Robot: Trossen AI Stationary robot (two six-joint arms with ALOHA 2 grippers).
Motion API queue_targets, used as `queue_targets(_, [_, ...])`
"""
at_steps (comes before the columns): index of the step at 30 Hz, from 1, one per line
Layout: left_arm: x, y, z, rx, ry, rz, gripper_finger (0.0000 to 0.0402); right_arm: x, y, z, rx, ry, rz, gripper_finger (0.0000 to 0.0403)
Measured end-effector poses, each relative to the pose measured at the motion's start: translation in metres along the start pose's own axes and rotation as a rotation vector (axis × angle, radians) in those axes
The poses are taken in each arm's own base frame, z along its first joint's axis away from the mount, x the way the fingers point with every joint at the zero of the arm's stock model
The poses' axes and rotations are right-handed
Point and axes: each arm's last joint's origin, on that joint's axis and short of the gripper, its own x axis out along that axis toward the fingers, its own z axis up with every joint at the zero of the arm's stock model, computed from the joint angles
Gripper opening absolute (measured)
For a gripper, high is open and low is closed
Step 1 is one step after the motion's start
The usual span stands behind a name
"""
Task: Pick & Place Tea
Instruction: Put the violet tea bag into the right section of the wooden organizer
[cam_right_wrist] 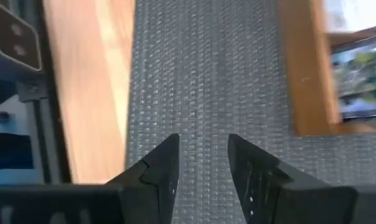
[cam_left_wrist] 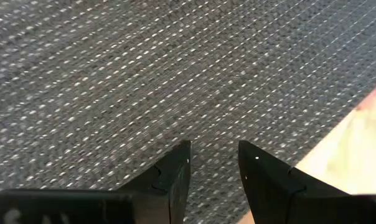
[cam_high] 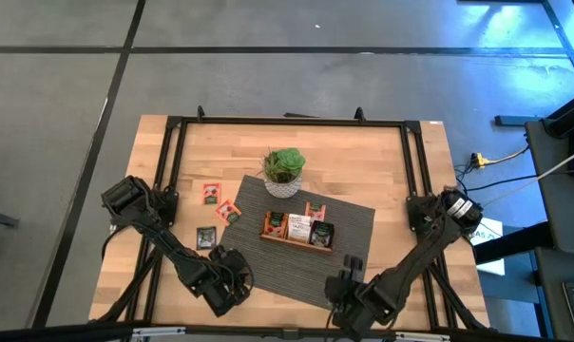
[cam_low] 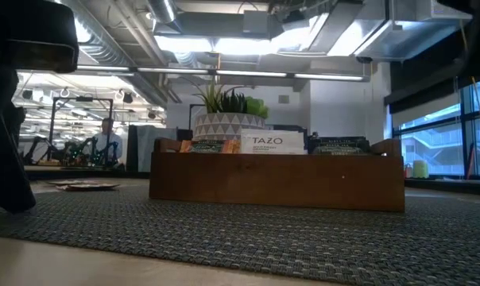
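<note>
Three loose tea sachets lie flat on the wood left of the grey mat (cam_high: 306,249): two orange-red ones (cam_high: 211,193) (cam_high: 229,212) and a dark one (cam_high: 205,237). More sachets (cam_low: 272,143) stand in the brown wooden tray (cam_high: 297,231) on the mat. My left gripper (cam_high: 235,277) (cam_left_wrist: 214,149) hangs open over the mat's near left corner, nothing between its fingers. My right gripper (cam_high: 349,277) (cam_right_wrist: 203,140) is open over the mat's near edge, just short of the tray (cam_right_wrist: 303,68), and also holds nothing.
A white patterned plant pot (cam_high: 283,174) stands at the mat's far edge behind the tray. A black frame (cam_high: 287,122) runs along the table's far, left and right sides. Bare wood lies left and right of the mat.
</note>
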Motion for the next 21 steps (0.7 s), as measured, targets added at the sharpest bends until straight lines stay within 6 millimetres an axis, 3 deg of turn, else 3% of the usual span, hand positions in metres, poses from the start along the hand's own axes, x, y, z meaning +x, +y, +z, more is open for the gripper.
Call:
queue_targets(6, [0.003, 0.002, 0.001, -0.016, 0.024, -0.012, 0.013, 0.029, 0.001, -0.024, 0.029, -0.011, 0.07, 0.014])
queue_targets(15, [-0.001, -0.003, -0.006, -0.066, 0.021, -0.061, 0.013, 0.059, -0.026, -0.056, 0.101, 0.104, -0.028, 0.014])
queue_targets(21, [-0.001, -0.01, -0.007, -0.1, 0.034, -0.126, 0.013, 0.068, -0.039, -0.068, 0.141, 0.119, -0.073, 0.014])
